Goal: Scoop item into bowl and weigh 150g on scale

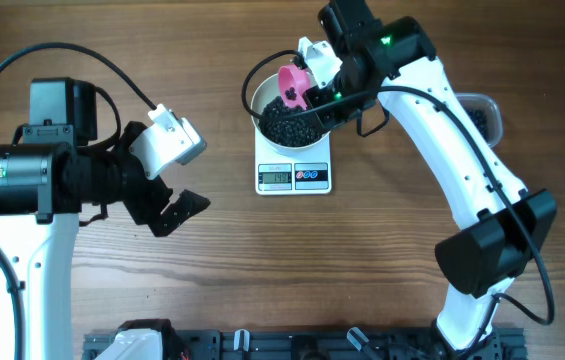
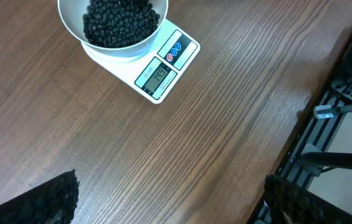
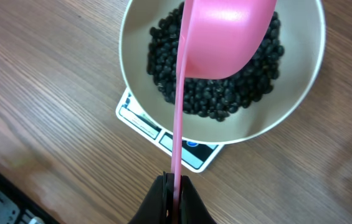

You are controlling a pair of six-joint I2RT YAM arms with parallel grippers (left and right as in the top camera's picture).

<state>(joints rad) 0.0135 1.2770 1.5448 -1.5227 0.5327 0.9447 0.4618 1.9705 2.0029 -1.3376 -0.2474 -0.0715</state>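
Beans (image 3: pixel 216 102) are the job here, and we start at the right claw (image 3: pixel 174 186), which is clenched on the thin handle of the pink scoop (image 3: pixel 225 31). The scoop's cup hangs over the white bowl (image 3: pixel 300 74) with its underside toward the wrist camera, but from overhead we can see a few beans in it. The beans lie in a dark heap covering the bowl's bottom. The bowl sits on the scale (image 2: pixel 179 53), whose display (image 2: pixel 157 78) is lit and reads about 149 g. Farther right, half hidden behind the arm, a clear tub (image 1: pixel 484 112) shows dark contents. Well apart, over bare surface (image 2: pixel 225 143), the left claw (image 2: pixel 169 193) hangs released, with nothing between its jaws.

We judge the scooping well advanced: much is in the bowl. What remains is trimming the load to 150 g, and it stands just short of that.
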